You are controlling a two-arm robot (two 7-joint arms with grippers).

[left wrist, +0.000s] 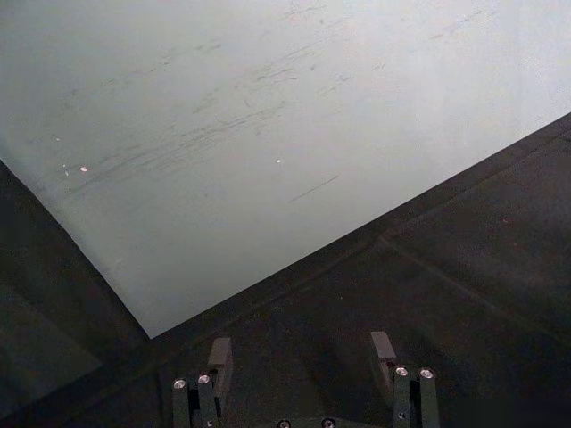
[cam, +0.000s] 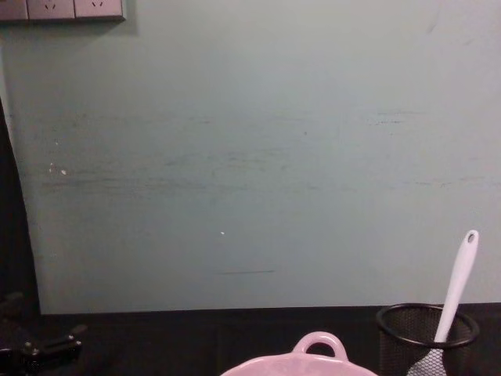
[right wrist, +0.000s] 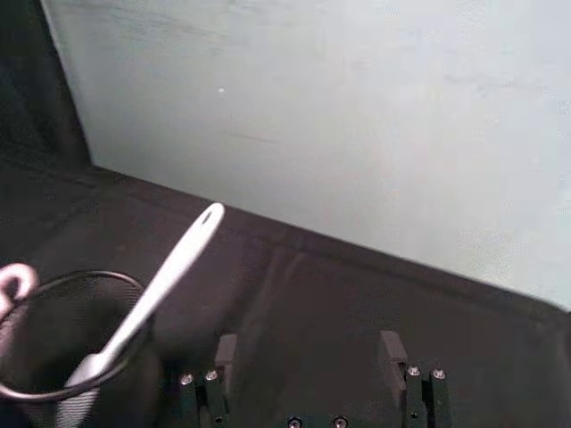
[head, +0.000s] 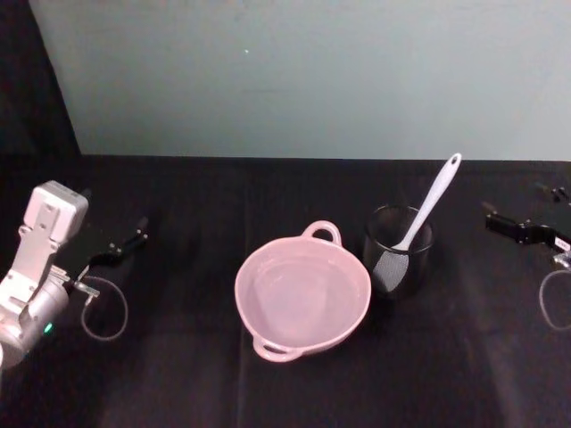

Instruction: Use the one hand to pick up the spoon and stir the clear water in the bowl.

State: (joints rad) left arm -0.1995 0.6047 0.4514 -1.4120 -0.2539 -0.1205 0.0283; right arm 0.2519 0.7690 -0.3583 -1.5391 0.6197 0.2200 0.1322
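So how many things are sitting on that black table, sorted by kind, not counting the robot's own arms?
Bowls: 1, the pink bowl
Spoons: 1, the white spoon, standing in the cup
Cups: 1, the black mesh cup
Total: 3

Dim, flat lighting; black bench (head: pixel 268 392) swallows shadows, pale wall (cam: pixel 250 157) brightest, faint sheen in bowl (head: pixel 302 294), soft focus throughout.
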